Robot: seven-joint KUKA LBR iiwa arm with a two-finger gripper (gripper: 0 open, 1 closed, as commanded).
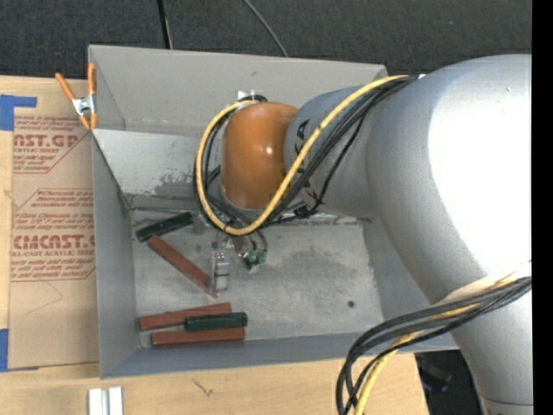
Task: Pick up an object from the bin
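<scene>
Camera view: hand low at the bin floor, at the right end of the slanted reddish-brown stick left of centre, spread or pressed together I cannot tell; nothing looks lifted, so grasp and lift remain.

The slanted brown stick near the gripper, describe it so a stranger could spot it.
In the grey bin, look at the floor's left half. A reddish-brown stick slants down toward the gripper, under a dark green stick. The other two brown sticks lie level by the near wall.
</scene>
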